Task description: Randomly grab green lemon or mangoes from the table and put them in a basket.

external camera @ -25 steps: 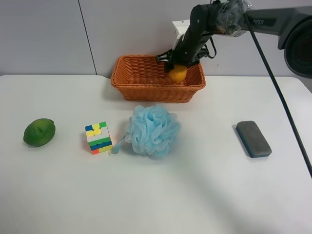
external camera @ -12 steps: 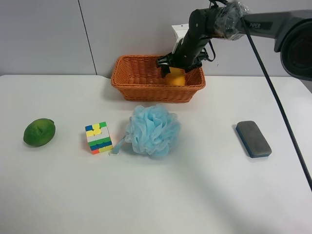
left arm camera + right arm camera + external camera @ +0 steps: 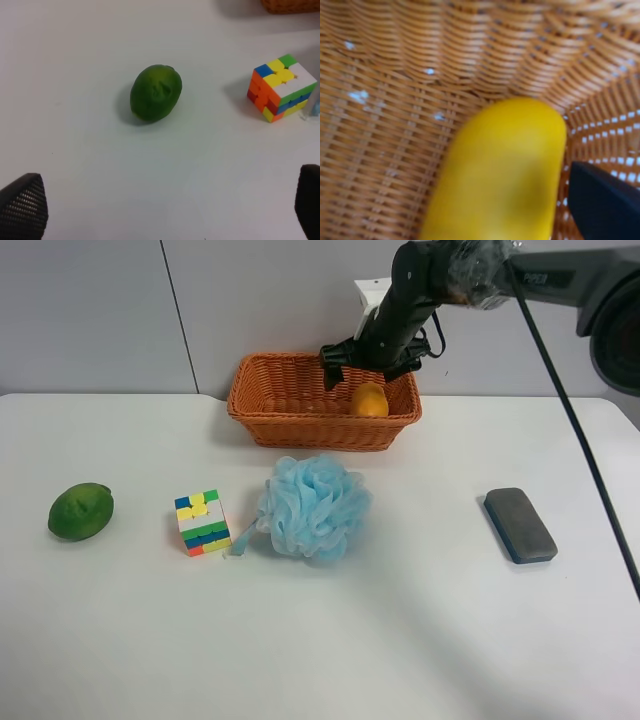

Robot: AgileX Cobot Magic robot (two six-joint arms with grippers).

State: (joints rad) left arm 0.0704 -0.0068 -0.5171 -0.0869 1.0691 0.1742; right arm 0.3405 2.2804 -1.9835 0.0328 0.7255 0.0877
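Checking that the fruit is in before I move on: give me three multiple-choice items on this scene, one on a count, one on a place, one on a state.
1. How many fruits lie on the table outside the basket?
A) one B) two C) none
2. Where is the mango?
A) on the table B) clamped in the air C) in the basket
3. How is the right gripper?
A) shut on the mango B) open C) shut on the basket's rim

Key:
1 A: only the green lemon lies out there.
2 C: the right wrist view shows it resting on the wicker.
3 B: its fingers stand apart above the mango, which lies free.
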